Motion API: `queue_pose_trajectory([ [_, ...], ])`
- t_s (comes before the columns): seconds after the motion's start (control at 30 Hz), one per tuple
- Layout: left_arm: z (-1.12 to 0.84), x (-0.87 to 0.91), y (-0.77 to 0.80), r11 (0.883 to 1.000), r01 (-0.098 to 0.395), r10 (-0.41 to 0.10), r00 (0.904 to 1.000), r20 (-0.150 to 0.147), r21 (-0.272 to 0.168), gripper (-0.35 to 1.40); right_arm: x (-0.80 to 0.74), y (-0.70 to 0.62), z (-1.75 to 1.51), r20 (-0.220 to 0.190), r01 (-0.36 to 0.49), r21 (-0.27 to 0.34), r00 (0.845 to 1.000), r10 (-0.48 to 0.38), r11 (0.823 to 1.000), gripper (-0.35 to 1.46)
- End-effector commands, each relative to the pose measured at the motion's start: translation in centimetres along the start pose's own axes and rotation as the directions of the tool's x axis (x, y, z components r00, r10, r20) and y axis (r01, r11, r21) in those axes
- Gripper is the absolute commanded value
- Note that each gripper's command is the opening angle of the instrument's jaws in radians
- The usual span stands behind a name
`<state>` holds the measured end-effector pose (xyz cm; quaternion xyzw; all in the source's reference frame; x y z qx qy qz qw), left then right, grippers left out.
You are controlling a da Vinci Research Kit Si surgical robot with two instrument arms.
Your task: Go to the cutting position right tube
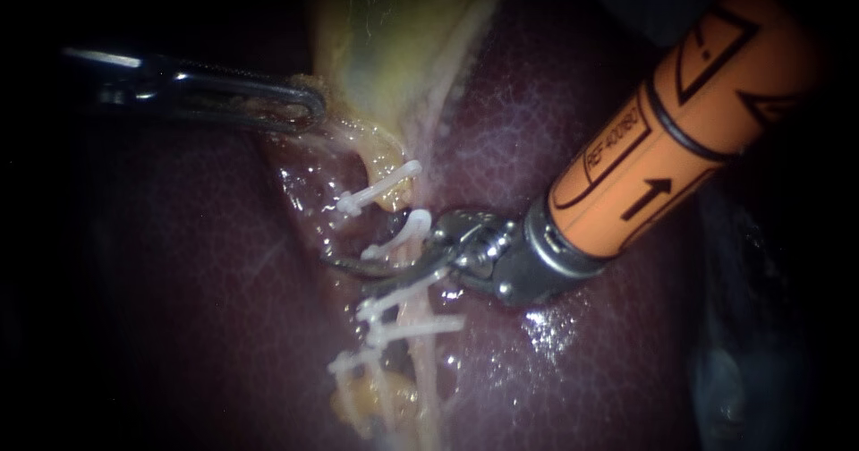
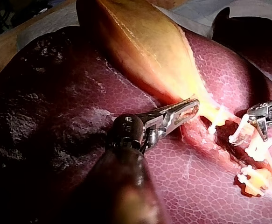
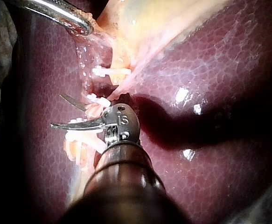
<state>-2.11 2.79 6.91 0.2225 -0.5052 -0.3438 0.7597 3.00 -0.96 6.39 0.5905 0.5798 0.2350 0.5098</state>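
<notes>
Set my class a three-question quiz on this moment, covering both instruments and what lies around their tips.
1. True or false: the blades of the right instrument stand open, with a gap between them.
2. What is the pincer of the left instrument shut on? A) a white clip B) the gallbladder C) nothing
3. Fill in: the right instrument's blades sit among several small white ___.

Key: 1 true; 2 B; 3 clips.
</notes>
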Motion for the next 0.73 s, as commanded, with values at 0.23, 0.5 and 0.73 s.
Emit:
queue_pose_trajectory([
  [0.23, 0.0, 0.0, 0.0, 1.0, 0.0, 0.0, 1.0, 0.0, 0.0, -0.35, 0.04, -0.03, 0.0, -0.004, -0.004, -0.004, 1.0, 0.004, 1.0, 1.09],
  [0.5, 0.0, 0.0, 0.0, 1.0, 0.0, 0.0, 1.0, 0.0, 0.0, -0.35, 0.04, -0.04, 0.01, -0.003, -0.005, -0.003, 1.0, 0.005, 1.0, 1.09],
  [0.73, 0.01, 0.0, 0.0, 1.0, 0.0, 0.0, 1.0, 0.0, 0.0, -0.35, 0.03, -0.04, 0.01, -0.003, 0.008, -0.001, 1.0, -0.008, 1.0, 1.09],
])
